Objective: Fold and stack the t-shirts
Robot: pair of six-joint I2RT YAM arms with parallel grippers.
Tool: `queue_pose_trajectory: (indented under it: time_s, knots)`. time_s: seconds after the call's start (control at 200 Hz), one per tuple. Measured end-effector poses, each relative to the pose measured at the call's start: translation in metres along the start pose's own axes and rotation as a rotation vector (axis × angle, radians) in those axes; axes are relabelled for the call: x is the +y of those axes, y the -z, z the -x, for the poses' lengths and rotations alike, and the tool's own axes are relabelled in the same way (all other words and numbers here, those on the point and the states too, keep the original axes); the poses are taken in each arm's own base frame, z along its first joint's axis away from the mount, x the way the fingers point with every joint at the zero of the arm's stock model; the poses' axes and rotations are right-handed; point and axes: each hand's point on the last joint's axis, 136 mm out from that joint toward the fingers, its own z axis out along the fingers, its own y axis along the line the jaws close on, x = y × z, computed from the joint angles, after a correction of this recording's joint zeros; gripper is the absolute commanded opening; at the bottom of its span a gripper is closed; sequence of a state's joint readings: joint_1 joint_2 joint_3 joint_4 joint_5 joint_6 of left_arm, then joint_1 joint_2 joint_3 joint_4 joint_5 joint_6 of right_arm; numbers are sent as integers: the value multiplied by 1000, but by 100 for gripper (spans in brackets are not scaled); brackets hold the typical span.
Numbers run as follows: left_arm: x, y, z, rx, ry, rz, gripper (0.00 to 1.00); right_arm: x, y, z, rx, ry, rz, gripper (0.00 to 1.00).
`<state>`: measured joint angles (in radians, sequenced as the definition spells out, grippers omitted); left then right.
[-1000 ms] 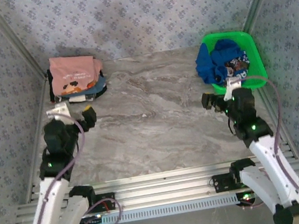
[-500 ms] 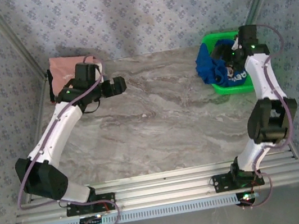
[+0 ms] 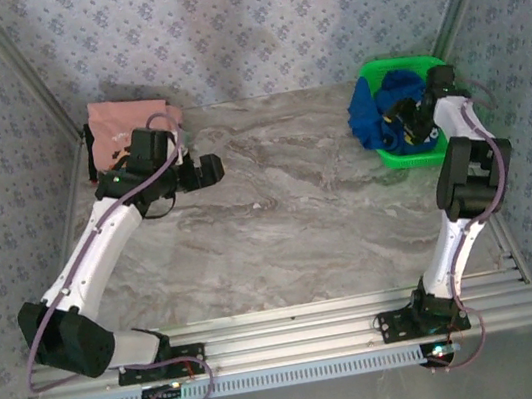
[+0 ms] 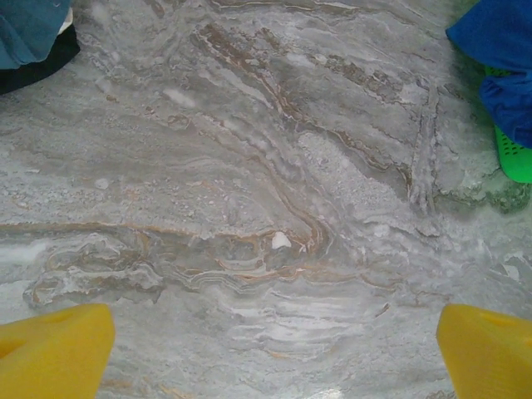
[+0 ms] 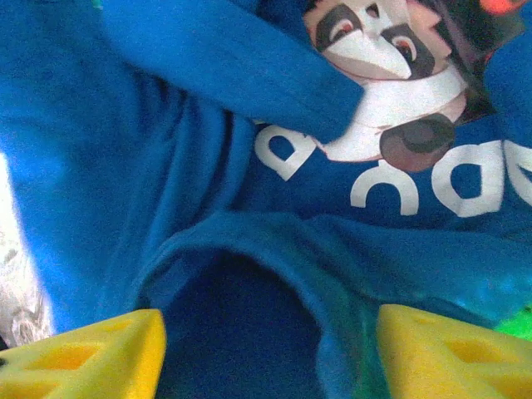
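Far left, a pink tee (image 3: 117,122) lies folded flat atop darker tees (image 4: 33,71) in the counter's (image 3: 291,226) back corner, kept clear of the working space, presumably as the base of the stack; its long axis is hard to read with the arm across it; beside it the left gripper (image 3: 208,168) hovers over bare counter, yellow fingers (image 4: 54,349) spread wide and holding nothing, seemingly posted to receive a garment; at right rear, the green basket (image 3: 406,60) holds the unfolded laundry; a blue tee (image 3: 369,117) sits bunched inside, one lobe spilling over the left rim toward the counter, print (image 5: 391,58) face-up; so crumpled, it shows no clear long axis, and neck and hem cannot be told; the right gripper (image 3: 406,122) dips into the basket, fingers (image 5: 91,353) apart either side of a blue fold, not pinching it, likely placed to lift the tee out for spreading.
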<state>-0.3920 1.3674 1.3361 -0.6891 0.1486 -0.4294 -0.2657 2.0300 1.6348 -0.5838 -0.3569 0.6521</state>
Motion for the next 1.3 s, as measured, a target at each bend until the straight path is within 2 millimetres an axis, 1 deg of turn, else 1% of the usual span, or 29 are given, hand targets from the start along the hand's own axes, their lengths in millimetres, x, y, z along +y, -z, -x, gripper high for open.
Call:
queue_pose_trajectory:
  time_s: [0.065,0.145,0.17,0.205,0.255,0.315,0.39,0.445,0.51,0.585,0.63,0.645,0.655,0.695,0.75,0.775,0.785,0.8,0.825,0.845,0.854,0.869,0.914,0.959,0.999,1.069,1.139,1.224,1.304]
  knots:
    - [3,0,1,-2,8,9,100,-5,-11,-1,12,-17,-8,50]
    - [9,1,3,-6,24,21,100,-7,-20,0,14,-44,-7,18]
    - [11,1,4,-7,29,25,100,-6,-21,0,12,-47,-2,9]
    - [14,2,4,-8,37,30,100,-3,-22,3,4,-55,11,0]
    - [18,2,6,-12,45,38,100,4,-21,8,-11,-68,42,0]
    - [22,3,8,-15,54,45,100,18,-17,17,-47,-62,94,0]
    - [25,2,8,-16,60,50,100,41,-2,27,-88,-40,157,0]
    - [26,2,7,-14,61,51,100,69,18,36,-130,-4,221,0]
    - [27,2,7,-13,62,52,100,110,52,47,-191,57,314,0]
    - [27,1,10,-20,63,48,100,168,108,52,-272,145,445,0]
    - [27,-1,12,-25,66,43,100,204,146,49,-316,204,533,0]
    - [27,-2,13,-26,67,41,100,219,162,47,-332,225,568,0]
    - [27,-3,13,-27,67,40,100,224,168,46,-339,235,582,0]
    - [28,-5,16,-29,71,36,100,261,209,37,-379,303,673,0]
    - [28,-10,22,-30,79,31,100,301,259,17,-418,383,784,0]
    - [29,-12,25,-31,84,32,100,320,284,2,-429,426,843,0]
    - [29,-13,26,-32,86,31,100,324,290,-1,-432,436,858,0]
    - [29,-14,29,-35,87,29,100,335,306,-12,-439,466,898,0]
    - [29,-15,32,-38,90,26,100,348,326,-26,-444,499,947,0]
    - [29,-15,37,-43,93,24,100,359,346,-42,-446,531,998,0]
    - [28,-15,38,-45,93,20,100,362,352,-46,-448,540,1013,0]
    - [29,-15,41,-50,96,18,100,370,367,-58,-449,562,1053,0]
    - [29,-13,53,-73,106,6,100,385,398,-88,-440,610,1146,0]
    - [29,-8,65,-99,118,-5,100,396,425,-114,-428,646,1233,0]
    - [31,-2,76,-124,132,-13,100,402,443,-132,-413,664,1297,0]
    - [36,12,97,-183,157,-35,100,408,458,-152,-385,673,1360,0]
    - [42,27,116,-237,179,-47,100,412,457,-163,-349,669,1378,0]
    - [54,41,128,-284,200,-48,100,417,443,-172,-303,667,1367,0]
    - [66,52,132,-309,221,-34,100,419,414,-178,-242,659,1320,0]
